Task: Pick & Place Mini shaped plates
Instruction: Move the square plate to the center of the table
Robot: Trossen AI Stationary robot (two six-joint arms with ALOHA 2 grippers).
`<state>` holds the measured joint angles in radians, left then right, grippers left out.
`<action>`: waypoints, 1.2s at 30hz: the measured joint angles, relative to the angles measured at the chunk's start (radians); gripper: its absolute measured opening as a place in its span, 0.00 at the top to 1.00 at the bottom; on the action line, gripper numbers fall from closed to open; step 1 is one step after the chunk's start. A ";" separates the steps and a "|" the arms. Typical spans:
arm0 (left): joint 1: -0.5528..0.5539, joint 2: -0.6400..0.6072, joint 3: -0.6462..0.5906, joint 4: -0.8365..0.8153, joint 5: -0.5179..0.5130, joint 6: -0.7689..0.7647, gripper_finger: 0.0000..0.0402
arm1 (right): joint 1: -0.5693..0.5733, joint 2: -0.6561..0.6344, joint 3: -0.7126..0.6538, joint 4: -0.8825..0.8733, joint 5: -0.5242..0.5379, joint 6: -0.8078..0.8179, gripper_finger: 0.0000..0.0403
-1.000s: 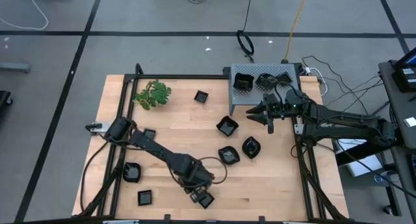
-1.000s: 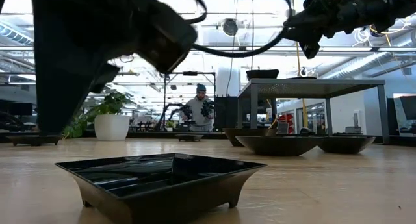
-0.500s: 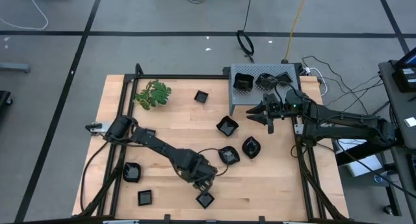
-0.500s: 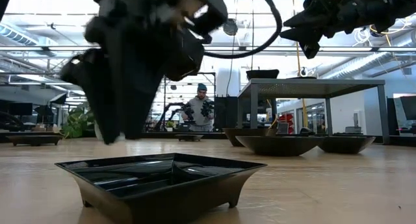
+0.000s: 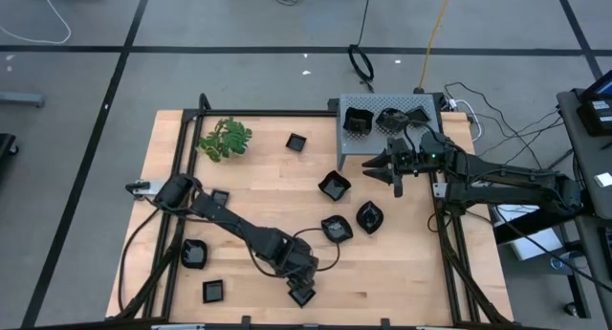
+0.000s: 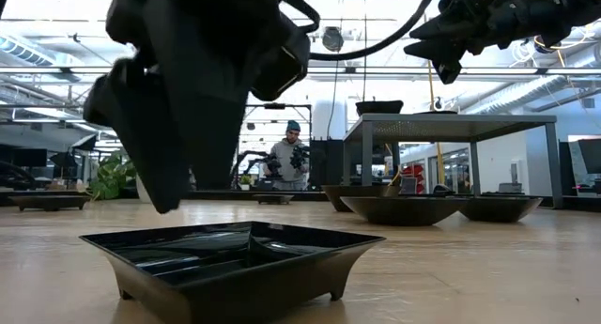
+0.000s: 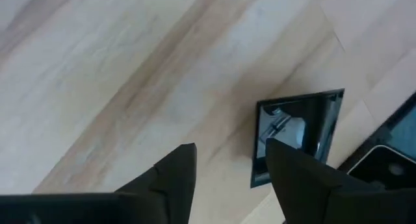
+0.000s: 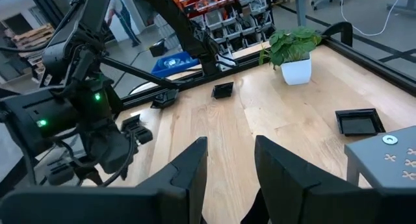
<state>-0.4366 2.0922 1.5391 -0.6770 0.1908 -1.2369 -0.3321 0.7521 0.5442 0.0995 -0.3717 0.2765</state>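
Observation:
Small glossy black plates lie flat on the wooden table: one square plate (image 5: 302,295) near the front edge, others to the left (image 5: 194,254) (image 5: 213,291) and at mid-table (image 5: 334,186) (image 5: 336,228) (image 5: 369,216). My left gripper (image 5: 298,278) hangs open and empty just above and beyond the front square plate (image 7: 296,130), touching nothing; the low view shows it (image 6: 188,197) over that plate (image 6: 235,258). My right gripper (image 5: 392,167) waits open in the air beside the grey box (image 5: 363,148), which holds several plates (image 5: 357,120).
A green leafy plant in a white pot stands at the far left. Another small plate (image 5: 295,142) sits at the far middle. A black metal frame (image 5: 182,177) runs along the table's edges. Bare wood lies between the front plate and the right rail.
My left gripper has shifted a little toward the table's right and is still low near the front square plate. It has opened from nearly shut. The plate has not moved. My right arm has kept still.

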 joint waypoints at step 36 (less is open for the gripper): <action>-0.008 0.065 0.002 0.153 0.000 0.209 0.97 | 0.000 0.000 0.000 -0.007 0.000 -0.055 0.71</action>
<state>-0.4450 2.1571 1.5406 -0.5243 0.1911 -1.0280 -0.3321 0.7517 0.5438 0.0921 -0.3717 0.2219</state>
